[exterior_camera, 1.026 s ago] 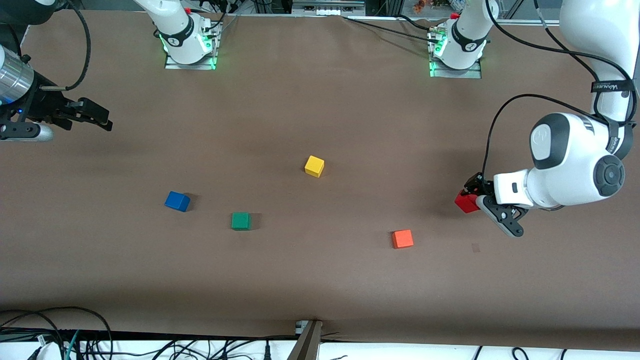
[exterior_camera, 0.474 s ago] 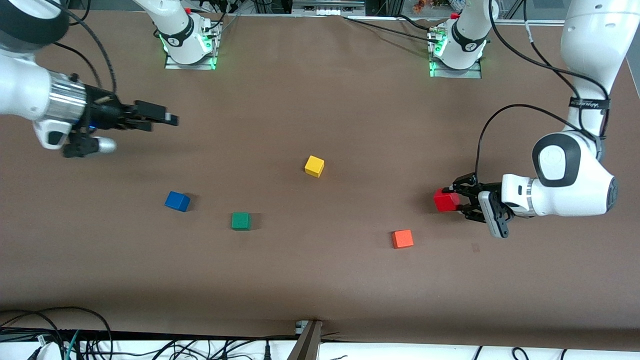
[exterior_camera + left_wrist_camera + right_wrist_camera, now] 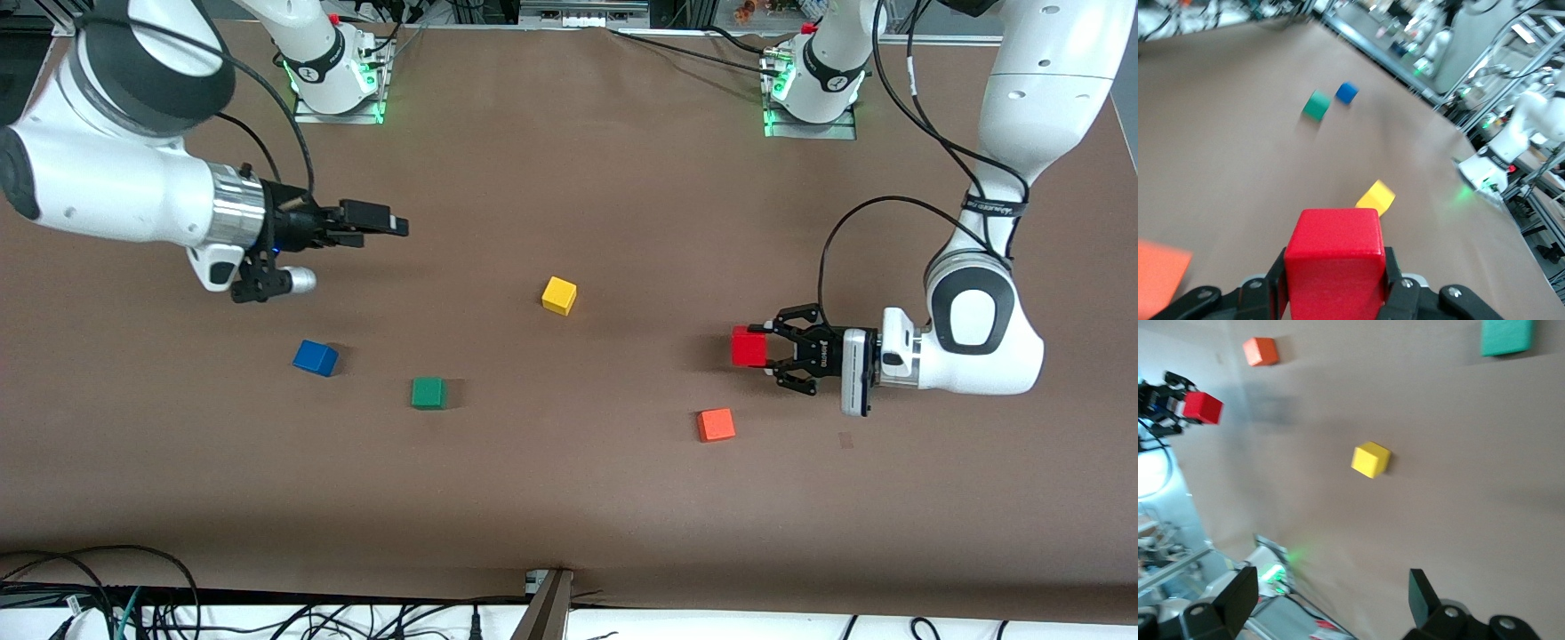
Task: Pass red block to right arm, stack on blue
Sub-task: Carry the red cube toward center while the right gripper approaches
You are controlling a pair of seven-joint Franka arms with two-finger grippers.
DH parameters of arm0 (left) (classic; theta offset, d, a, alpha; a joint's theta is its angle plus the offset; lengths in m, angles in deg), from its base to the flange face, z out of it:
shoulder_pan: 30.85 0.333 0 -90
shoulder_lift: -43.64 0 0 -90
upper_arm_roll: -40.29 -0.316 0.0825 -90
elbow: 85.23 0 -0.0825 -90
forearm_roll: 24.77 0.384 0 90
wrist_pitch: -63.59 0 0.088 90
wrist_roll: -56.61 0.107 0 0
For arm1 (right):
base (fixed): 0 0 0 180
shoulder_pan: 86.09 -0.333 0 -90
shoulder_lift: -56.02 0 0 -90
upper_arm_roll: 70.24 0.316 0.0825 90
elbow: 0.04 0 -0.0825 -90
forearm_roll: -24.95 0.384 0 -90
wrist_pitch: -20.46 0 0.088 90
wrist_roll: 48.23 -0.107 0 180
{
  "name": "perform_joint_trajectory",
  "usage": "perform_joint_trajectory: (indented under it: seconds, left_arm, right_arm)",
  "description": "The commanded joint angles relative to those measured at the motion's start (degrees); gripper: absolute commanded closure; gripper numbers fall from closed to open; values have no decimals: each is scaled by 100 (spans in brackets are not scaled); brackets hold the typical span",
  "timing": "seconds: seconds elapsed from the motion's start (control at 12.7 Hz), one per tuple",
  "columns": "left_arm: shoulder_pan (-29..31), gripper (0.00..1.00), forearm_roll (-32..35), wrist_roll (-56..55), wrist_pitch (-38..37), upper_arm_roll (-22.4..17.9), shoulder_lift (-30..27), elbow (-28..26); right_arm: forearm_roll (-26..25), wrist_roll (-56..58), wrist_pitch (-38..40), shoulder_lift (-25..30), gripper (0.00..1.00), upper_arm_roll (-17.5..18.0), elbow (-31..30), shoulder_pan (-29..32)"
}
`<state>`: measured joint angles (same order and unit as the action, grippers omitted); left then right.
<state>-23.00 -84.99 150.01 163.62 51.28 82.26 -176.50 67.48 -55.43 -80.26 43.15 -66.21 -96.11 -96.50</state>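
Red block: one deep-red cube (image 3: 749, 347), pinched in the left gripper (image 3: 766, 348) and carried clear of the table, over bare brown paper above the orange cube's spot and toward the left arm's end from the yellow cube.
Red block, heading: a cube, so it has no long axis; it sticks out from the fingertips toward the right arm's end of the table, its faces about square to the table edges, its top face level in the left wrist view (image 3: 1333, 263).
Left gripper: lying flat, fingers closed against two opposite sides of the red block, the wrist behind it toward the left arm's end.
Right gripper: in the air (image 3: 378, 220) over bare table, toward the right arm's end from the yellow cube; it points steeply down, slanting toward the left arm's end. Its two fingers stand wide apart in the right wrist view (image 3: 1328, 603) and hold nothing.
Yellow cube: one (image 3: 559, 295), near the table's middle, on the table, turned slightly askew.
Blue cube: one (image 3: 315, 357), nearer the front camera than the yellow cube and well toward the right arm's end, on the table.
Green cube: one (image 3: 428, 392), between the blue and yellow cubes along the table, nearer the front camera than both.
Orange cube: one (image 3: 716, 424), nearer the front camera than the yellow cube, toward the left arm's end.
Count: five cubes, one of each colour; four rest on the table (image 3: 569, 498), none stacked or touching.
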Motion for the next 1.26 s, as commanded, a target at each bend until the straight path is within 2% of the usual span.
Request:
perform_joint_trajectory:
  seconds: [0.0, 0.16, 0.24, 0.39, 0.47, 0.55, 0.79, 0.95, 1.11, 1.18]
  left_arm:
    - [-29, 100, -366, 310, -561, 368, 330, 758]
    - [-56, 100, -814, 406, -581, 815, 339, 786]
    - [-143, 100, -1112, 406, -546, 913, 339, 786]
    - [-406, 100, -1552, 389, -502, 914, 313, 795]
    - [-494, 100, -1728, 380, -397, 914, 304, 795]
    - [-547, 100, -1782, 354, -266, 923, 304, 795]
    - [-732, 100, -1906, 336, -28, 923, 304, 795]
    - [-837, 100, -2020, 336, 139, 923, 304, 795]
    - [-917, 100, -2108, 336, 341, 923, 313, 795]
    - [-987, 100, -2143, 345, 411, 923, 313, 795]
  right_arm:
    - [1279, -613, -866, -548, 0, -16, 81, -486]
    - [1792, -1029, -1884, -891, 0, -16, 63, -1048]
    - [2290, -1056, -2377, -988, 0, -16, -16, -1268]
    - [3598, -917, -3099, -1051, 0, -16, -60, -1681]
    - [4040, -742, -3529, -1051, 0, -16, -60, -1918]
    - [4505, -557, -3742, -1042, 0, -16, -52, -2008]
    - [5728, 268, -3744, -1060, 0, -7, -51, -2096]
    - [6187, 814, -3788, -1199, 0, -16, -60, -2228]
    - [6233, 912, -3780, -1244, 0, -16, -34, -2237]
    - [6241, 1078, -3753, -1349, 3, -16, -8, -2228]
